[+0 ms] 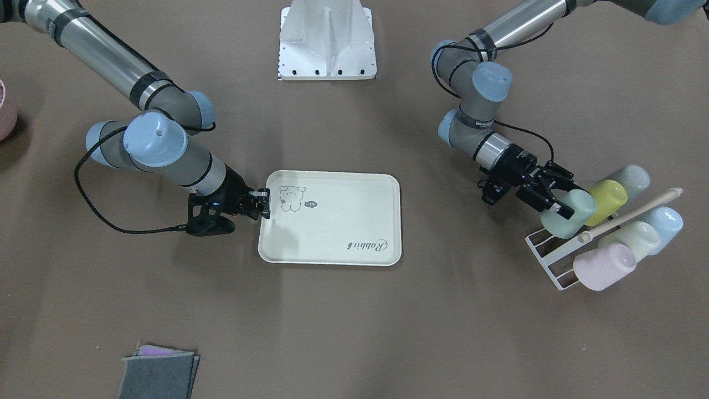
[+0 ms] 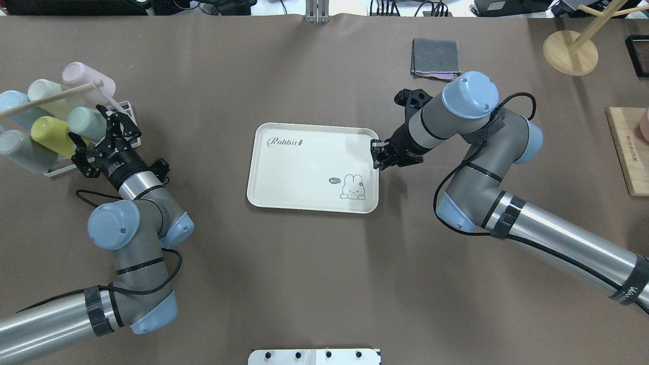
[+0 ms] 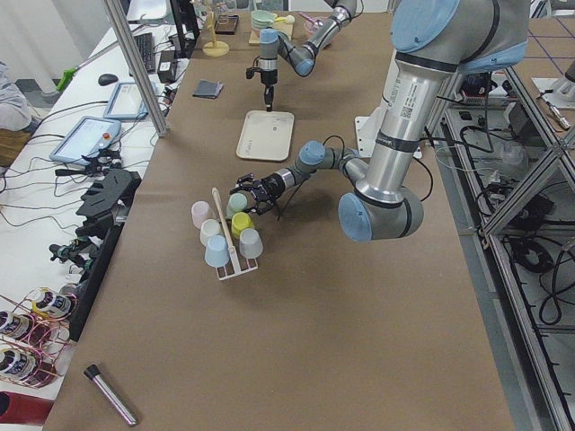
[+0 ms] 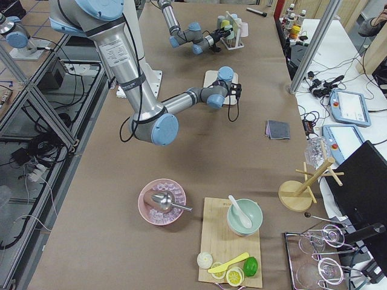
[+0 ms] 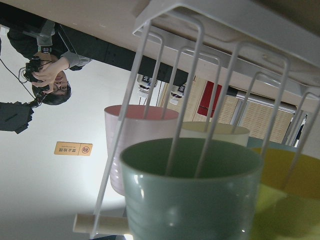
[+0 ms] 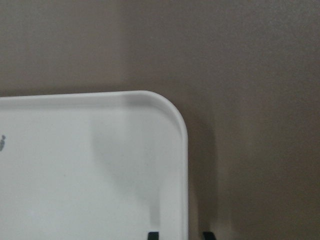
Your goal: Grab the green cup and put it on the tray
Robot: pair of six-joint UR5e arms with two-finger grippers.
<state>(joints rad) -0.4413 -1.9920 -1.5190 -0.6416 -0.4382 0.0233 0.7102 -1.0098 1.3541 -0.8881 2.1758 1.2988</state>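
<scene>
The green cup (image 1: 573, 217) hangs upside down on a white wire rack (image 1: 545, 252) at the table's end on my left; it also shows in the overhead view (image 2: 86, 124) and fills the left wrist view (image 5: 190, 195), where rack wires run into its mouth. My left gripper (image 1: 558, 195) is open, with one finger on each side of the cup. The cream tray (image 1: 332, 233) lies flat mid-table and also shows from above (image 2: 304, 172). My right gripper (image 2: 377, 154) is slightly open around the tray's short-side rim (image 6: 185, 165) near the drawing.
The rack also holds a yellow-green cup (image 1: 606, 200), a pink cup (image 1: 604, 267), a cream cup (image 1: 631, 239), a blue cup (image 1: 664, 221) and a wooden rod (image 1: 631, 213). A folded grey cloth (image 2: 435, 57), a wooden stand (image 2: 570, 50) and a board (image 2: 628, 152) sit far right.
</scene>
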